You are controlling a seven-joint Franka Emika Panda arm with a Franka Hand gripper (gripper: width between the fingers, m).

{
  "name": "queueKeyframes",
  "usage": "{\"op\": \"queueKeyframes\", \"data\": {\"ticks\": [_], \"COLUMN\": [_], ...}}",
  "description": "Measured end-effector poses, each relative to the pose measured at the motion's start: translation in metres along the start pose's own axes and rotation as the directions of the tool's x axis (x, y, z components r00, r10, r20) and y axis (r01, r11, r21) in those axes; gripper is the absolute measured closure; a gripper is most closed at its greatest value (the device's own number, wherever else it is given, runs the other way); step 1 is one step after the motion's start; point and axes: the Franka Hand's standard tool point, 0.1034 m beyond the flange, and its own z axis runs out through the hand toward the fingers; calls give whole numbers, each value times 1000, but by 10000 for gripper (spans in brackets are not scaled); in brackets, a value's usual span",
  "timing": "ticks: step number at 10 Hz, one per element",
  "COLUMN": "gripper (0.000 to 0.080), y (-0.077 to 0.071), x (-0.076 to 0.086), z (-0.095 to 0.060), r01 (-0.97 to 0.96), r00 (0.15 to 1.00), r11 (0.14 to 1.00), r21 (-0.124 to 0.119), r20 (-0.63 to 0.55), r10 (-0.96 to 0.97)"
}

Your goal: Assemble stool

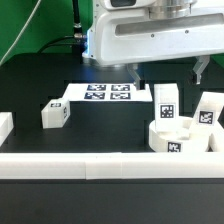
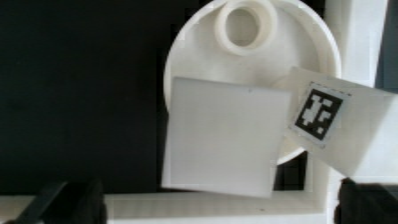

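On the exterior view's right of the marker board point(image 1: 107, 92), the seat point(image 1: 180, 138), a tagged leg point(image 1: 166, 101) and a second leg point(image 1: 208, 110) are crowding the room under the wide-open tool point(image 1: 168, 72). On the board's other side, bare desk point(image 1: 30, 85) is lying open around a lone leg point(image 1: 55, 114). In front of the board, a long rail point(image 1: 90, 165) is walling off the edge.

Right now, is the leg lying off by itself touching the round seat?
Apart. The exterior view shows that leg far toward its left from the seat, with bare black table between them.
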Motion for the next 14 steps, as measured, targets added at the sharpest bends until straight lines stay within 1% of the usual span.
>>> {"op": "queueKeyframes", "data": {"ticks": [3, 6, 7, 8, 9, 12, 13, 14], "gripper": [150, 159, 370, 370, 466, 466, 466, 466], "y": [-1, 1, 0, 1, 1, 1, 1, 1], "x": [2, 4, 5, 5, 5, 5, 5, 5], "z": [11, 14, 14, 14, 14, 14, 14, 14], "r01": [4, 6, 7, 6, 6, -19, -51, -127], "r00": [1000, 1000, 1000, 1000, 1000, 999, 998, 991], "r11": [1000, 1000, 1000, 1000, 1000, 1000, 999, 992], "r21": [-6, -11, -13, -13, -13, -12, -11, -7], "r20": [-11, -20, -28, -29, -29, -29, -29, -30], "r10": [-4, -6, -8, -7, -6, 19, 51, 127]}}
